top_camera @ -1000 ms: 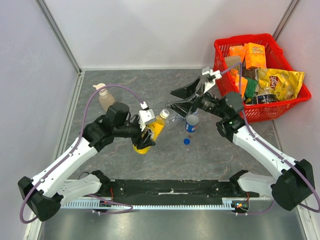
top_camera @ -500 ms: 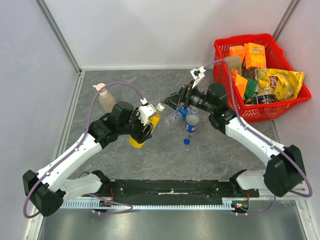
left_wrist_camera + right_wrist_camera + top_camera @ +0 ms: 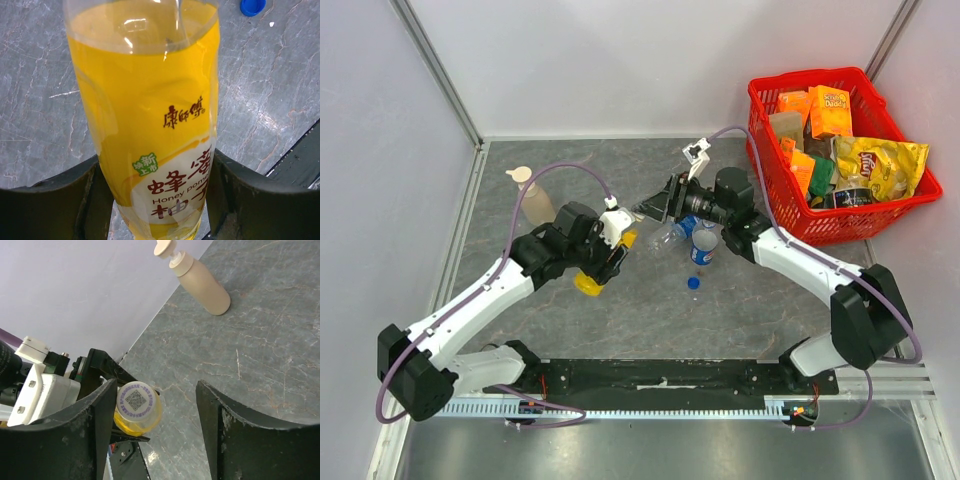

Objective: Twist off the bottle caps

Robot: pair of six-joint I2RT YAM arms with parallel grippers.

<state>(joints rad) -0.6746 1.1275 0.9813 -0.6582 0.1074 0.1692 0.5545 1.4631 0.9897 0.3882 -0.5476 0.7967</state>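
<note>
My left gripper (image 3: 601, 262) (image 3: 156, 200) is shut on the yellow juice bottle (image 3: 607, 258) (image 3: 150, 115), holding it tilted off the table with its neck towards the right arm. Its white cap (image 3: 136, 399), printed with a code, sits between the fingers of my right gripper (image 3: 645, 218) (image 3: 157, 427). That gripper is open: the cap lies against the left finger (image 3: 97, 432), with a wide gap to the other. A clear bottle (image 3: 668, 236) lies on the table beside an upright blue-labelled bottle (image 3: 703, 248). A loose blue cap (image 3: 693, 283) (image 3: 252, 6) rests in front of them.
A beige pump soap bottle (image 3: 533, 198) (image 3: 200, 284) stands at the back left near the wall. A red basket (image 3: 775, 195) full of snack packs sits at the right. The black rail with the arm bases (image 3: 660, 378) runs along the near edge.
My right arm has swung left to the juice bottle's cap and its jaws have narrowed. My left arm has carried the bottle down a little.
</note>
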